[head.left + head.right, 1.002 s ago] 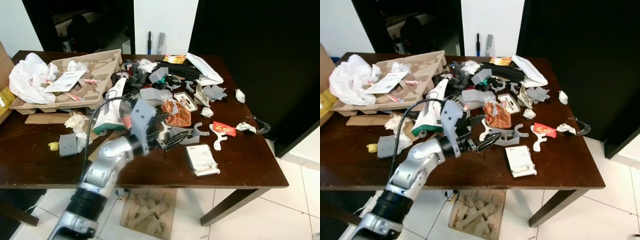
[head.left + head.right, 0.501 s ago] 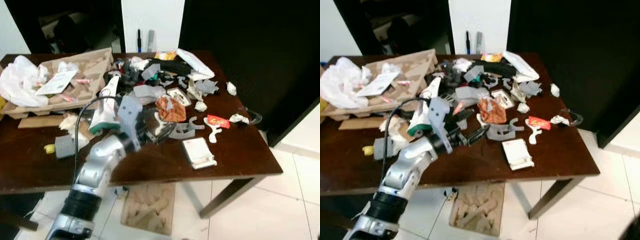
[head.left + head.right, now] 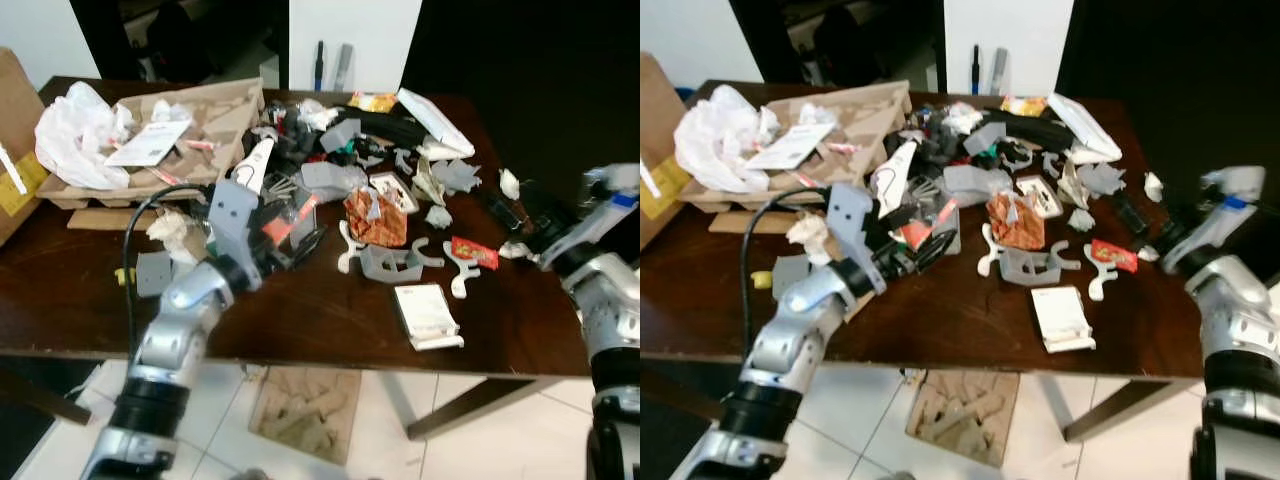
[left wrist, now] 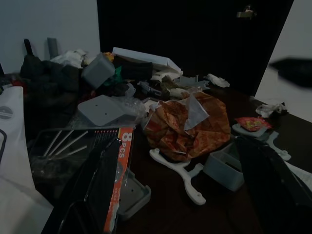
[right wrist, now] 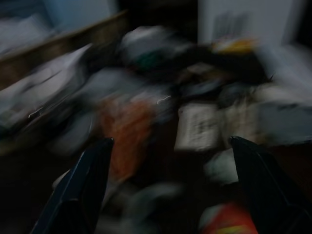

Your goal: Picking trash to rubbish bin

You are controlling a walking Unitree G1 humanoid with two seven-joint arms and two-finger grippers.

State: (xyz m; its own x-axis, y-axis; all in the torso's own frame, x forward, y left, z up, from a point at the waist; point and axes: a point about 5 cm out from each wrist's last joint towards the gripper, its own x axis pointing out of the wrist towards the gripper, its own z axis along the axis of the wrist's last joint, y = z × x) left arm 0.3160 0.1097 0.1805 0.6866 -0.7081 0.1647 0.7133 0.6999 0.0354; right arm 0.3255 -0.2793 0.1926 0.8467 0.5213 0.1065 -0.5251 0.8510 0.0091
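From where I stand the dark brown wooden table [image 3: 300,320] is heaped with rubbish; no bin is anywhere I can make out. The left gripper [image 3: 300,235] reaches low over the middle-left of the tabletop, its two black fingers [image 4: 105,180] spread apart with nothing between them; one finger lies against a clear plastic packet of cutlery with an orange "8 PCS" label [image 4: 78,151], which rests on the table at the near edge of the pile. That packet seems the likeliest pick; it sits right at the fingertips, on the gripper's inner side, and its long axis runs roughly along the fingers rather than across them; so I'd judge the wrist must shift sideways or turn before the fingers can straddle it. Just beyond lies a crumpled orange-and-red foil wrapper [image 3: 375,215], further toward the table's centre; beside it a white plastic bracket [image 4: 180,173] and a grey plastic moulded part [image 3: 385,262].

The right gripper [image 3: 520,215] hovers over the far right edge, near a small red sweet wrapper [image 3: 475,253] and a crumpled white paper ball [image 3: 508,183]; its fingers [image 5: 87,180] are parted too, though that wrist view is badly blurred. For the cutlery packet the left arm is plainly nearer; the right is better placed for the red wrapper.
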